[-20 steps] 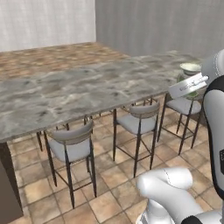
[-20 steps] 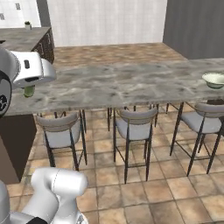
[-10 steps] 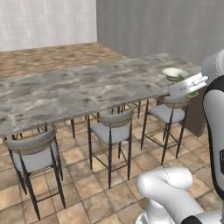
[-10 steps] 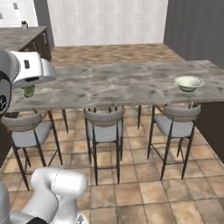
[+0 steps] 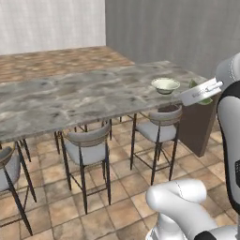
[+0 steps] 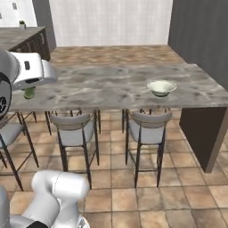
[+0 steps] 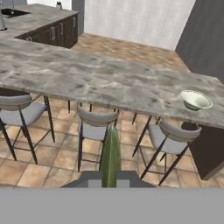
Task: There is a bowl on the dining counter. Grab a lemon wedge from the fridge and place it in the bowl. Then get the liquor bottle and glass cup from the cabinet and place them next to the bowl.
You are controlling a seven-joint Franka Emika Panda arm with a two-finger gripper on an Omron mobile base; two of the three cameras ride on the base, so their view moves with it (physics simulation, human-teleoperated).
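While the left base view is taken first, the bowl is seen near the surface's right end, just left of the claw, which is shut on a green lemon wedge. From the right base view, the bowl lies well to the right of the wedge. Through the hand view, the wedge is held upright; the bowl sits ahead and right, stools below, nothing blocking.

Glossy white robot arm with rounded, bulbous links and dark bands at the joints; a flat white boxy hand at its end.
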